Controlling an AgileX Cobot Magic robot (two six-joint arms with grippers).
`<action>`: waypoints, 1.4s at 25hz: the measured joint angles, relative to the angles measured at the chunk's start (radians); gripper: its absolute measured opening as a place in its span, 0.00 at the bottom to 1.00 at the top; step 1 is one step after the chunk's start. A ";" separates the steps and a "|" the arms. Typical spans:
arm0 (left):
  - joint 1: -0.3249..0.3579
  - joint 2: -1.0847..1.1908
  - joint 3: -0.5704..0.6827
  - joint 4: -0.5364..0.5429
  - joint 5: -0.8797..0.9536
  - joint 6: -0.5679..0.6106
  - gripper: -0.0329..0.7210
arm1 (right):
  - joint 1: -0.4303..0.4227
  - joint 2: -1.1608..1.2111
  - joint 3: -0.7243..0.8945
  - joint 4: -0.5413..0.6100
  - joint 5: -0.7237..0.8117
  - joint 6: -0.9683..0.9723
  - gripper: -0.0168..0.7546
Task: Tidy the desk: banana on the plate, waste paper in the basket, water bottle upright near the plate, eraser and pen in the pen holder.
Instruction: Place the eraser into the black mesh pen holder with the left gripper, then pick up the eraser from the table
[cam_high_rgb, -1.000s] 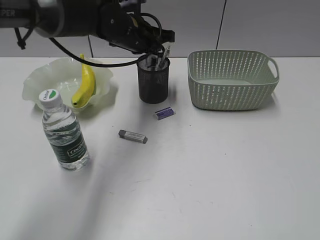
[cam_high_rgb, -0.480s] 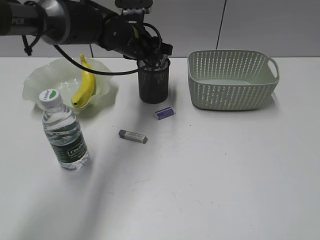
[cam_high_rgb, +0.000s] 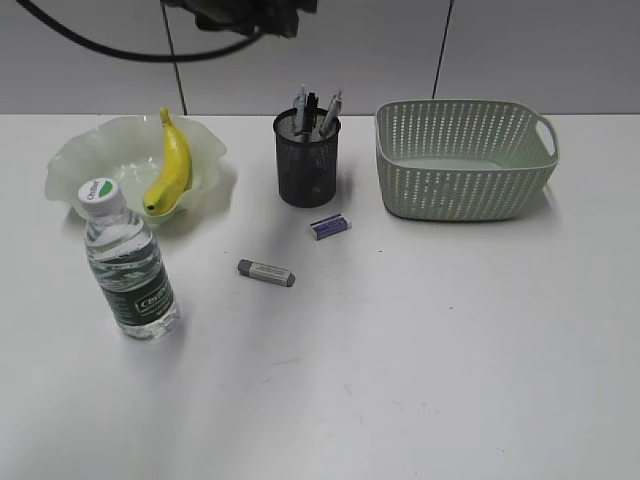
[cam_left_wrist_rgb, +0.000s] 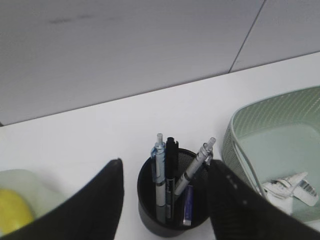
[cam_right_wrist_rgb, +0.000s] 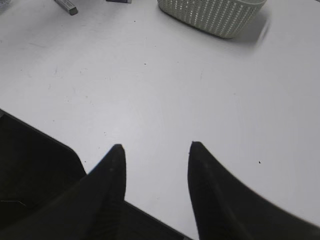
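The black mesh pen holder stands at the back middle with three pens in it. In the left wrist view a purple-blue piece also lies inside it. My left gripper is open and empty, high above the holder; only part of it shows at the top of the exterior view. A purple eraser and a grey bar-shaped piece lie on the desk. The banana lies in the plate. The water bottle stands upright in front of the plate. The waste paper lies in the basket. My right gripper is open over bare desk.
The basket and the grey piece show at the top of the right wrist view. The desk's near edge runs just below the right fingers, with dark space beyond. A grey wall stands behind the desk.
My left gripper has lifted from the mouth of the pen holder, up to the top edge of the exterior view. The pens stay in the holder.
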 joint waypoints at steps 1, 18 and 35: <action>0.000 -0.041 0.000 0.004 0.033 0.000 0.58 | 0.000 0.000 0.000 0.000 0.000 0.000 0.46; -0.001 -0.635 0.058 0.001 0.704 0.089 0.58 | 0.000 0.000 0.000 0.000 0.000 0.000 0.46; -0.001 -1.591 0.946 -0.046 0.684 0.102 0.57 | 0.000 0.000 0.000 0.000 0.000 0.000 0.46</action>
